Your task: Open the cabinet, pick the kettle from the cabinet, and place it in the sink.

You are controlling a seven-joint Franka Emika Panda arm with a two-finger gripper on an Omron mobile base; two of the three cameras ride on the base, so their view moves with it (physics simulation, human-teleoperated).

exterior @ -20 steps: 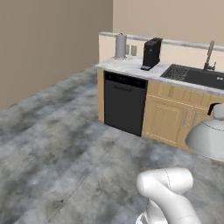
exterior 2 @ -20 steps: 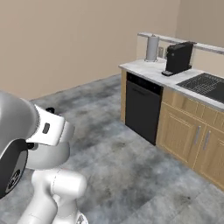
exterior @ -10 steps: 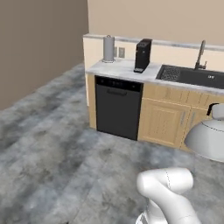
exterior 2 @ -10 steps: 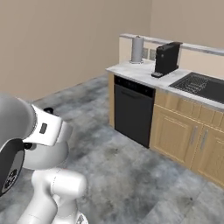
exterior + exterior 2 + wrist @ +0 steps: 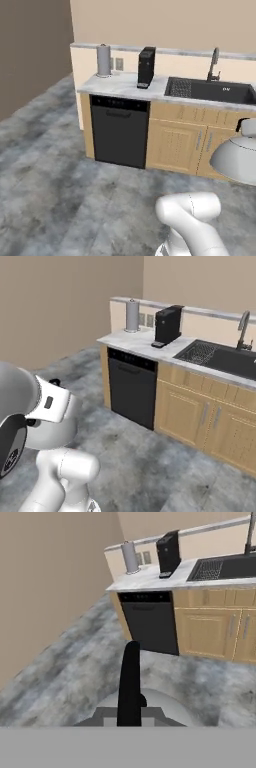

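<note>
Grey mottled flooring spreads out in front of a run of light wooden base cabinets, and over that open floor hangs the kettle (image 5: 236, 161), carried at the end of the arm. From the left base camera its silvery dome sits at the right edge, well short of the units and off the floor. The hand camera looks straight down its black handle (image 5: 129, 684), with the rounded metal top just below; the claw itself is hidden under the lower edge of that view, yet it is closed tight, and since the kettle rides in mid-air beneath the hand, the grip is evidently on that handle.

So, as a judgement, opening the cabinet and lifting the kettle out are behind us. What remains is the carry and the set-down.

Further out, the sink (image 5: 210, 91) lies sunk in the pale worktop (image 5: 125, 85), a dark basin with a wire rack at its left end and a gooseneck faucet (image 5: 214, 64) behind. It is still well apart from the kettle. A black coffee machine (image 5: 146, 67) and a paper-towel roll (image 5: 103, 60) stand to the sink's left, above a black dishwasher (image 5: 120, 131).
</note>
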